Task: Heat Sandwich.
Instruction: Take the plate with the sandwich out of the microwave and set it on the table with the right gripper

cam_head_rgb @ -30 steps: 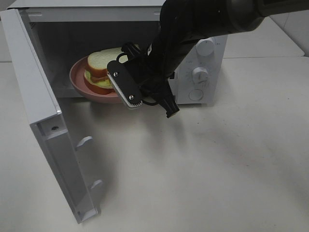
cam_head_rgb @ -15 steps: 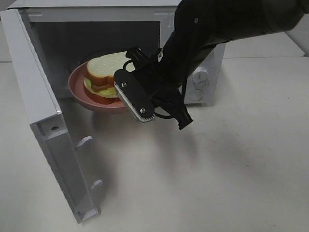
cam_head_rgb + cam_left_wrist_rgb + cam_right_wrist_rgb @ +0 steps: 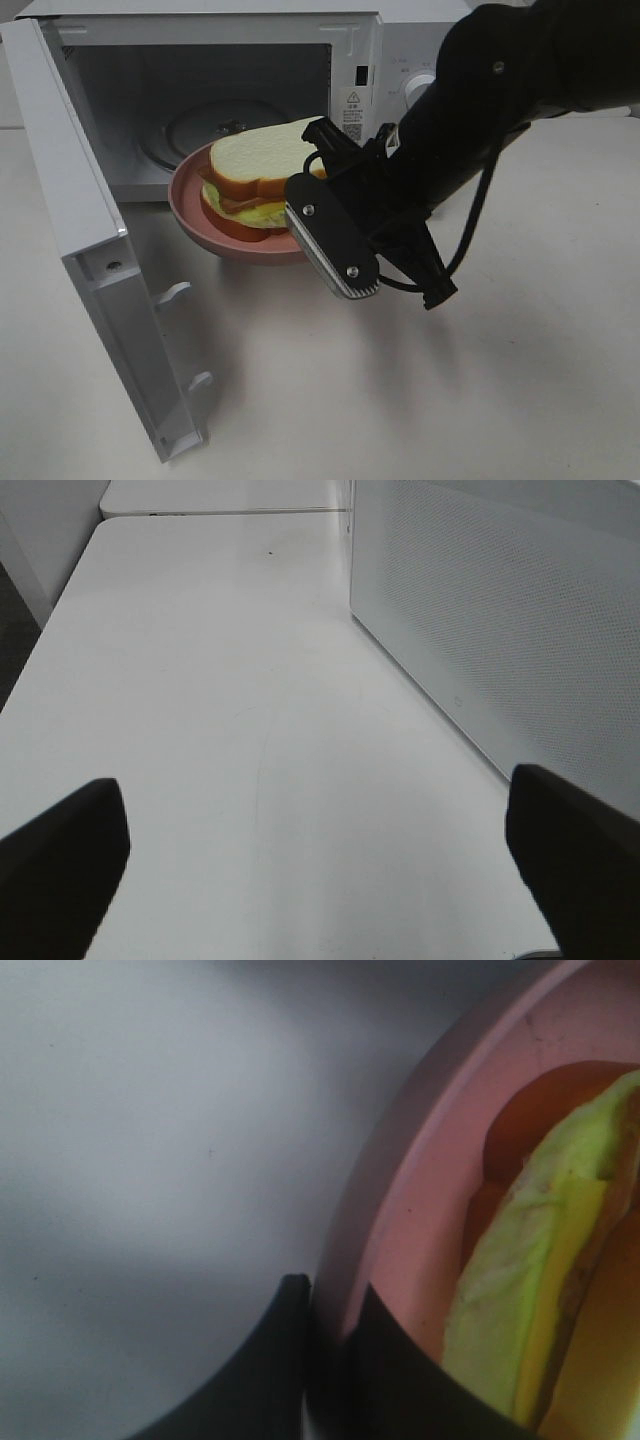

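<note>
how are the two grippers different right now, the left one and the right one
The left gripper stands wide open with nothing between its fingers; the right gripper is shut on the rim of the pink plate. The left one hangs over bare white table beside the microwave door; the right one carries the plate with the sandwich in front of the open microwave. Both have dark fingers.
</note>
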